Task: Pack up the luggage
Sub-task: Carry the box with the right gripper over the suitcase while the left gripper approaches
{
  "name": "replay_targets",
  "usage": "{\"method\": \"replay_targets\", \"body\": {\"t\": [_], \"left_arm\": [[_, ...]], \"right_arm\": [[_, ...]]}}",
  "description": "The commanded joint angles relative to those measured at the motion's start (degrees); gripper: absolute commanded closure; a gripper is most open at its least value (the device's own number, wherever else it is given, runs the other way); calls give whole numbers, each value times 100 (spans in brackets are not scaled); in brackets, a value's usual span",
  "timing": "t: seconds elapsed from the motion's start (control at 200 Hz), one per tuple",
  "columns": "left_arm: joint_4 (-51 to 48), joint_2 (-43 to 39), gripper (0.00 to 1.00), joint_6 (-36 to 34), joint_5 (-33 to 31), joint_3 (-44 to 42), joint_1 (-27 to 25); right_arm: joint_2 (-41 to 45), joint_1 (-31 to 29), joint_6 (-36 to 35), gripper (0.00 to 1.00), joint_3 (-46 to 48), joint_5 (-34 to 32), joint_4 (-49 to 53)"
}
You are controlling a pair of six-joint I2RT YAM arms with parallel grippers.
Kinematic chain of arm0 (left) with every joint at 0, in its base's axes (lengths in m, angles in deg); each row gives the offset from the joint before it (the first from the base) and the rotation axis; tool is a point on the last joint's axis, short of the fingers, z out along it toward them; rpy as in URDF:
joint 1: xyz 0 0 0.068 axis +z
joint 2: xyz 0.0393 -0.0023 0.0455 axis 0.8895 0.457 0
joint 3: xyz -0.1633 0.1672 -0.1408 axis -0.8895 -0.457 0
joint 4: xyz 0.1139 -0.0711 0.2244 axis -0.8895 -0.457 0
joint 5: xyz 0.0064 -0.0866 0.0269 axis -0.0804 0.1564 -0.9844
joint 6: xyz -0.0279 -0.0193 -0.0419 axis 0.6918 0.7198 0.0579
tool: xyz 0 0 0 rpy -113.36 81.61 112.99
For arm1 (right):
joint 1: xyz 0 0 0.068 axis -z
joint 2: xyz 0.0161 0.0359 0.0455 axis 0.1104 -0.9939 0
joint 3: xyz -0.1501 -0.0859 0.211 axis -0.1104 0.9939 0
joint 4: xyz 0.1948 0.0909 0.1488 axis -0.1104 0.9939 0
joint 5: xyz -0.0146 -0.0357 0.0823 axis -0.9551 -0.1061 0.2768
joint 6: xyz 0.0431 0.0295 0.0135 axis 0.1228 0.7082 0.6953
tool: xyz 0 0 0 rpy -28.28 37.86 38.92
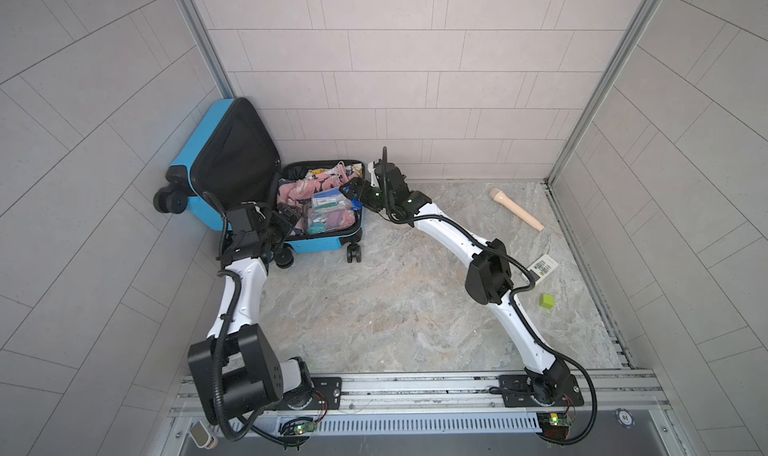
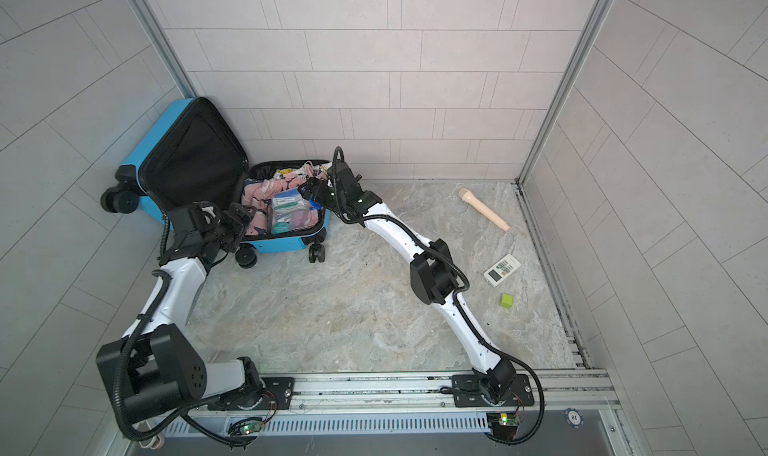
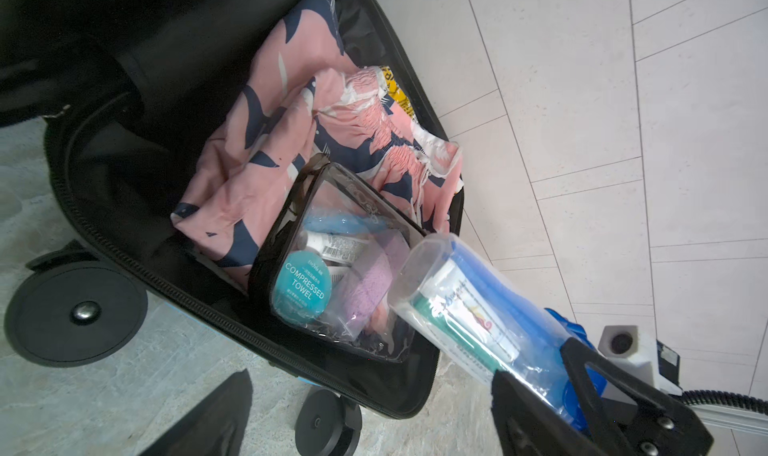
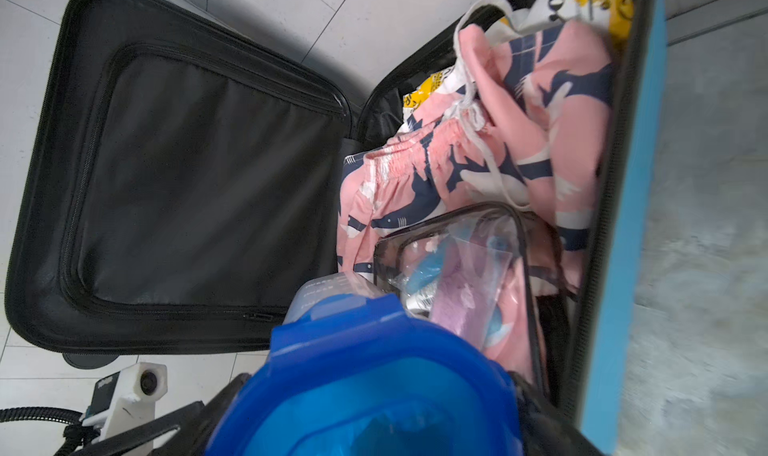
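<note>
The luggage [image 1: 320, 246] [image 2: 282, 244] is a blue suitcase lying open in the back left corner, with its black-lined lid [image 1: 237, 150] propped against the wall. Pink patterned clothes [image 1: 297, 192] [image 3: 257, 162] and a clear black-trimmed pouch [image 3: 332, 266] [image 4: 457, 266] lie in the base. My right gripper [image 1: 353, 190] [image 2: 309, 190] [image 4: 374, 433] is shut on the blue-lid end of a clear box [image 3: 469, 308] [image 4: 374, 391], which is slanted over the pouch. My left gripper [image 1: 289, 219] [image 2: 243, 217] [image 3: 365, 429] stands open and empty at the base's front left corner, above a wheel [image 3: 328, 425].
On the stone floor to the right lie a beige microphone-shaped handle [image 1: 517, 208], a white remote [image 1: 542, 269] and a green cube [image 1: 547, 300]. Tiled walls close in the back and both sides. The arms' rail [image 1: 415, 385] runs along the front.
</note>
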Motion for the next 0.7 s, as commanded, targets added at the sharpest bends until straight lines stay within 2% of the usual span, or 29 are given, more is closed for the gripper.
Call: {"method": "replay_targets", "body": {"t": [0.0,0.155,0.355,0.525,0.625,0.695], "left_arm": [[-28,138,5,-96,132,219,104],[67,333,8,-80,295,223,153],[126,391,6,138,613,150,144],[1122,720,3,1630,1643,-137,135],[2893,853,2,3198,1816,-574,130],[3473,978,2,3781,1842,-636,113]], "right_arm": [[-212,-132,352,30,-605,-195,-1015],[-587,-289,339,29,-651,-508,-1522],[-827,-399,168,29,-651,-641,-1707],[-836,-454,201,30,-638,-509,-1873],[-819,-478,244,31,-643,-506,-1914],[-810,-479,297,31,-643,-498,-1992]]}}
